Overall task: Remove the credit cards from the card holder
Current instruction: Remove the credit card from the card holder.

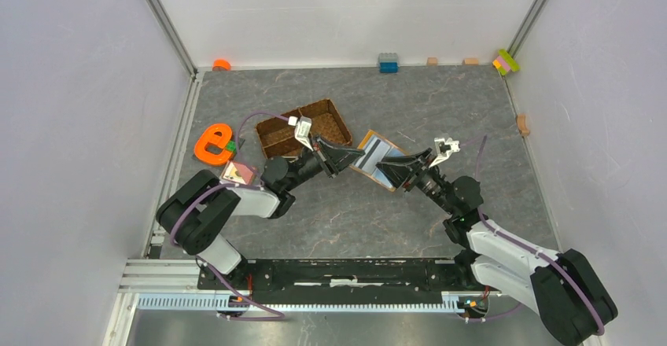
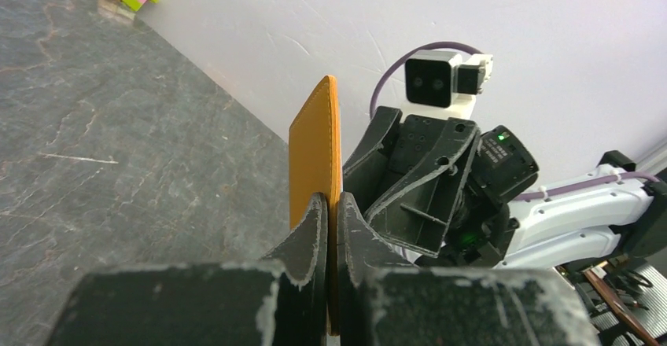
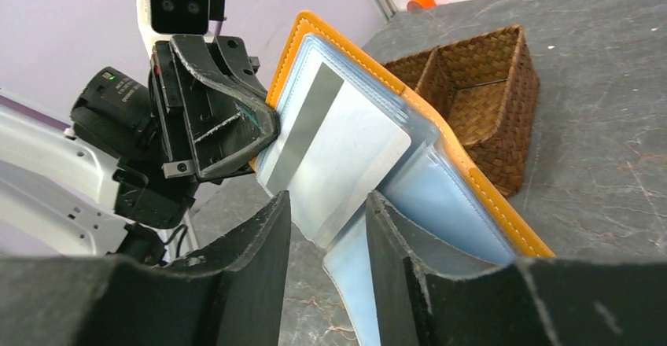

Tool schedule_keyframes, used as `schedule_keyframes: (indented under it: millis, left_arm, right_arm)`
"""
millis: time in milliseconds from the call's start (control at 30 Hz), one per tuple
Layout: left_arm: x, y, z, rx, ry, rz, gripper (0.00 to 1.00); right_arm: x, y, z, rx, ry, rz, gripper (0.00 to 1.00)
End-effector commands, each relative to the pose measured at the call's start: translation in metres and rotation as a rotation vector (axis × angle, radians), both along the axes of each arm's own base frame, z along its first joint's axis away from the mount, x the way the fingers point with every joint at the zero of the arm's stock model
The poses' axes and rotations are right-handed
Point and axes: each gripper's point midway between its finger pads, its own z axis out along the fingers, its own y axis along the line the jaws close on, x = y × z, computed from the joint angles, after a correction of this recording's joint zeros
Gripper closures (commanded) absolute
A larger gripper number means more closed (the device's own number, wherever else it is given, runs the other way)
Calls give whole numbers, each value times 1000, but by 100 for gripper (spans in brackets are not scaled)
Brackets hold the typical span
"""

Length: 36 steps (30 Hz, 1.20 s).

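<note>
The card holder (image 3: 431,190) hangs open above the middle of the table (image 1: 354,220), just off the near right corner of the woven tray (image 1: 303,128). It has an orange-tan cover with pale stitching along the rim and a pale blue-grey, slightly glossy slotted lining. One credit card (image 3: 346,141), silver-white with a darker grey stripe along one long side, sticks well out of a slot and lies tilted across the lining.

The left gripper (image 2: 332,204) is clamped tight on one edge of the cover, and from its wrist camera the holder shows only as a thin orange slab seen edge-on. The right gripper (image 3: 326,204) stands with its fingers partly spread. The card's lower corner sits in the gap between them, and whether either pad touches the card cannot be told.

The right fingers cut off the holder's lower part. How many cards the other slots hold cannot be made out, since the lining's sheen blurs the layers together. From above, the two grippers cover much of the holder, leaving the striped card, a patch of blue lining and parts of the orange rim. An orange e-shaped toy (image 1: 212,143) lies near the table's left edge, and small bricks (image 1: 388,63) sit along the far edge.
</note>
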Motion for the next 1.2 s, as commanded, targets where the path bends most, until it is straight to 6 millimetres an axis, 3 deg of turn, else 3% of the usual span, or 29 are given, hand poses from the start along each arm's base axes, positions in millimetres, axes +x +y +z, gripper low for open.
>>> schedule_keyframes:
  millis: [0, 167, 333, 767, 1167]
  left_arm:
    - [-26, 3, 61, -145, -119, -68, 98]
    - [-28, 8, 68, -171, -104, -60, 98]
    - [-34, 4, 74, -186, -91, -109, 98]
    - [-50, 9, 96, -221, -148, -124, 98]
    - [-53, -9, 88, -196, -140, -184, 98]
  right_arm:
    - [-12, 0, 20, 77, -49, 51, 58]
    - [-19, 0, 27, 95, -78, 77, 66]
    - [-24, 1, 30, 106, -87, 105, 69]
    - [-21, -5, 26, 108, -69, 75, 84]
    - [-38, 12, 38, 155, -94, 241, 86]
